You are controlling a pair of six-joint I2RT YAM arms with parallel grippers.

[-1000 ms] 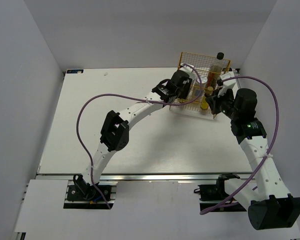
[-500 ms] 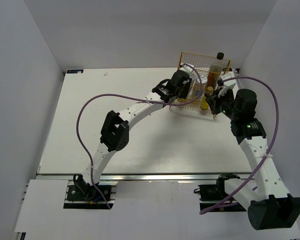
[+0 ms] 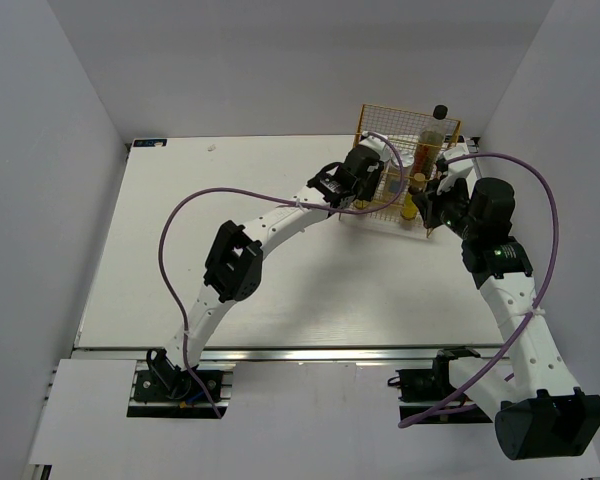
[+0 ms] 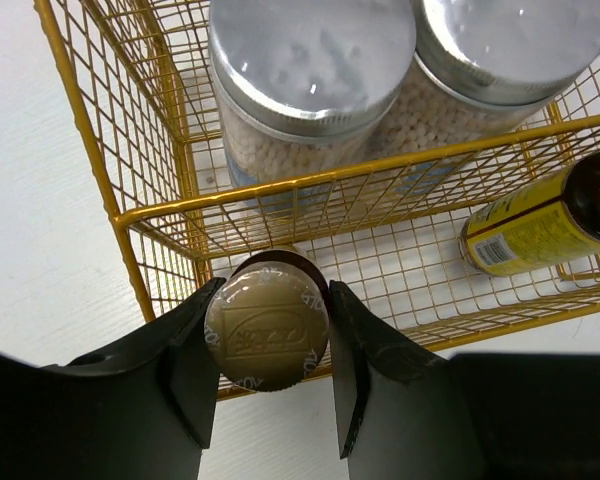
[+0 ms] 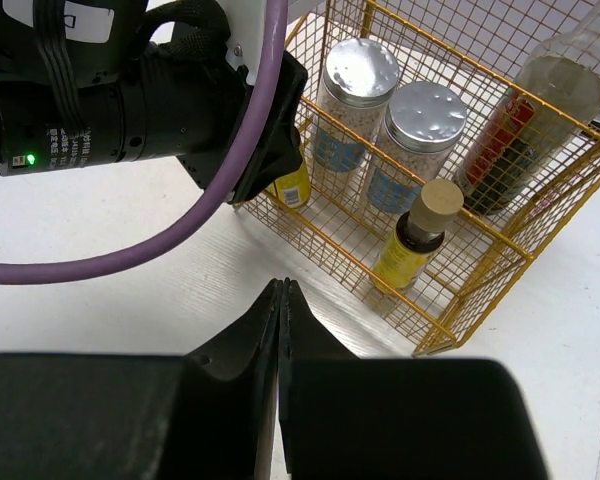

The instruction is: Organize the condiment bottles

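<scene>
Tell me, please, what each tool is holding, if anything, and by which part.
The left tool grips a small brown bottle by its tan cap. The right tool is shut, holding nothing.

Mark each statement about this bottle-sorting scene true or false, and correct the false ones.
1. The left gripper is clamped on the cap of a small tan-capped bottle. True.
2. The right gripper holds the tall amber bottle. False: its fingers are shut on nothing, and that bottle stands in the yellow wire rack.
3. Two silver-topped cylinders stand side by side in the rack. True.
4. The second small bottle lies on the table outside the rack. False: it stands upright inside the rack.
</scene>
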